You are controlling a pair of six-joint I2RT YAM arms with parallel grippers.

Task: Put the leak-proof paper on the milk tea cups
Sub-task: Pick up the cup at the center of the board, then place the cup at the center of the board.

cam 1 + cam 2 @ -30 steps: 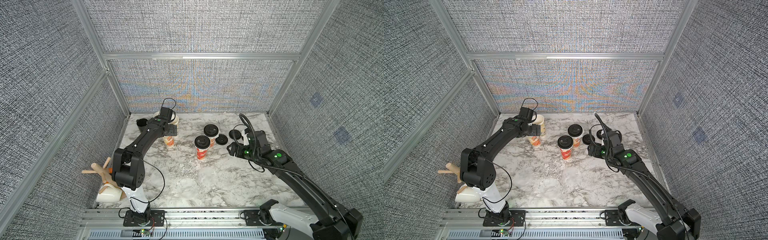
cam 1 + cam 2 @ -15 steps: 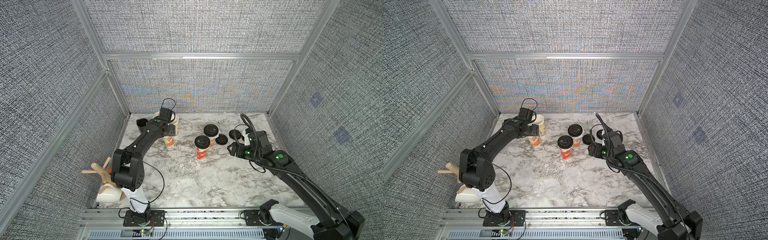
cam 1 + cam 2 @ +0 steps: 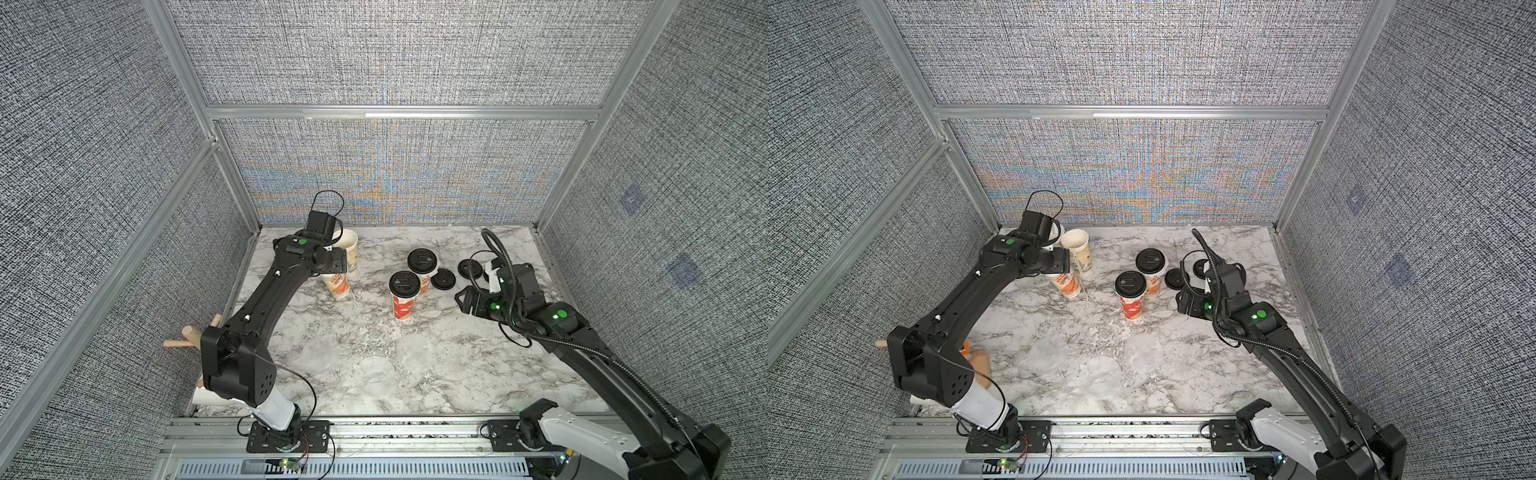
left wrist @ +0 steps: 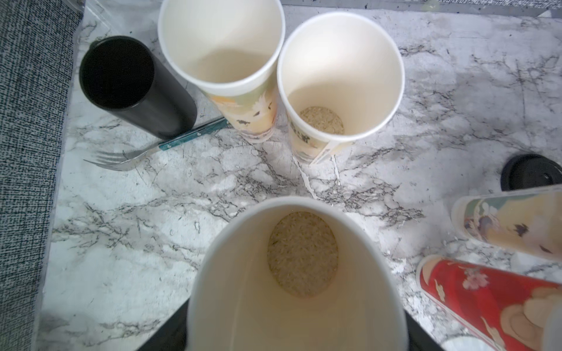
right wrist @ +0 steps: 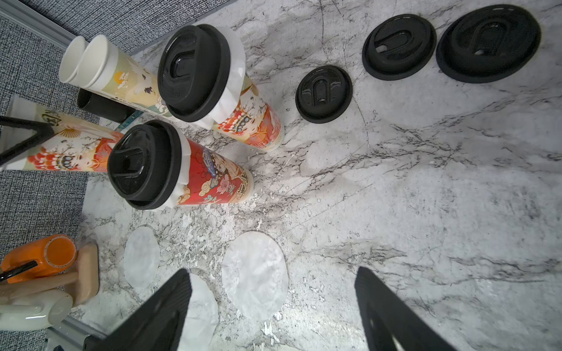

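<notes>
My left gripper (image 3: 333, 270) (image 4: 296, 334) is closing on an open milk tea cup (image 3: 336, 286) (image 4: 301, 273) with an orange print and grains at its bottom. Two more open cups (image 4: 340, 76) (image 4: 222, 45) stand behind it at the back left. Two cups (image 3: 402, 297) (image 3: 423, 270) in the middle wear black lids with leak-proof paper (image 5: 234, 70) sticking out beneath. Three loose sheets of the paper (image 5: 254, 275) (image 5: 141, 256) (image 5: 197, 307) lie flat on the marble. My right gripper (image 3: 467, 301) (image 5: 273, 307) hovers open and empty above them.
Three loose black lids (image 5: 324, 93) (image 5: 399, 47) (image 5: 488, 42) lie at the back right. A black mug (image 4: 130, 88) and a fork (image 4: 146, 150) sit by the left wall. A wooden mug rack (image 3: 187, 336) with an orange mug (image 5: 45, 256) and a white mug (image 5: 30, 310) stands front left.
My left gripper's jaws have closed in on the orange-print cup. The right arm has shifted only slightly and stays open.
</notes>
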